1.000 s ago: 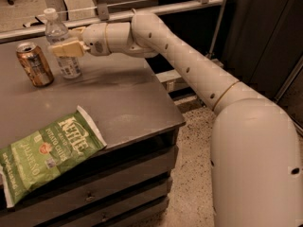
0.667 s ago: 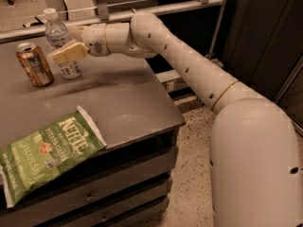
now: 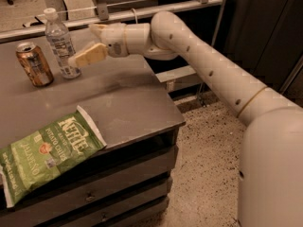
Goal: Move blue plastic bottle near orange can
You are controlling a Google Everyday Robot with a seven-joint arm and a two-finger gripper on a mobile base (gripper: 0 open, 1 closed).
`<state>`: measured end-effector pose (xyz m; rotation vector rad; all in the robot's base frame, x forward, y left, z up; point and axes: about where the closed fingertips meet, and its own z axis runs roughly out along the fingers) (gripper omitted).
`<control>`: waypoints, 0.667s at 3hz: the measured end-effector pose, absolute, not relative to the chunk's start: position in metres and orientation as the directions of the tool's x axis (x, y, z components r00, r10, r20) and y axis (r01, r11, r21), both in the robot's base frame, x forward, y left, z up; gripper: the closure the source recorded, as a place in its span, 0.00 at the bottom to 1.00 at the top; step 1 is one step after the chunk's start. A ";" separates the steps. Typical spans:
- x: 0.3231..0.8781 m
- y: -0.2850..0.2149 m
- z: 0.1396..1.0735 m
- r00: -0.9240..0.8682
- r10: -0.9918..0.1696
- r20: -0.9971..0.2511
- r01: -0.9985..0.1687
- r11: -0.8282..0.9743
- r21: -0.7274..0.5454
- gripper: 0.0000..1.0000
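The blue plastic bottle, clear with a white cap and a bluish-white label, stands upright on the grey table at the back left. The orange can stands just left of it, a small gap between them. My gripper hangs just right of the bottle, a little above the table. It is open and holds nothing, with one pale finger pointing toward the bottle and the other finger above it.
A green Kettle chips bag lies flat at the front left of the table. The table's right edge drops to a speckled floor. A metal rail runs behind the table. Drawers sit under the tabletop.
The gripper has drawn back from the bottle to the right, opening. The bottle stays standing beside the can.
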<state>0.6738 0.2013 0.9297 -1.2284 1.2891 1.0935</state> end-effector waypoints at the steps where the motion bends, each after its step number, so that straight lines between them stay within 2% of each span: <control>1: 0.670 0.135 0.941 0.039 -0.114 -0.993 -0.987 0.148 -0.055 0.00; 2: 0.672 0.120 0.942 0.037 -0.115 -0.993 -0.984 0.170 -0.057 0.00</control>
